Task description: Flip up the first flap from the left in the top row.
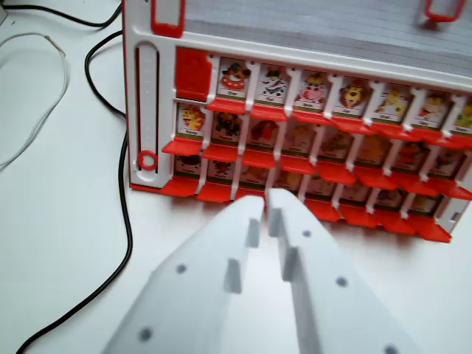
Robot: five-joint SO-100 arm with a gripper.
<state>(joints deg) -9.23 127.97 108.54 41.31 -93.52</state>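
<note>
A red and white flap-board game (153, 38) lies on the white table, filling the upper right of the wrist view. It holds three rows of small flaps with cartoon animal pictures. In the farthest row, the first flap from the wrist view's left (193, 72) shows only plain red and looks to lie flat. The flap beside it (234, 80) is folded down, showing an animal, as are the others. My white gripper (265, 204) hovers at the board's near edge, close to the nearest row. Its fingertips are almost together with nothing between them.
A black cable (122, 221) curves along the board's left side and across the table. A thin white wire (46, 103) loops at the far left. A red slider ring (147, 161) sits in the board's left rail. Red clips (167, 18) stand on the far edge.
</note>
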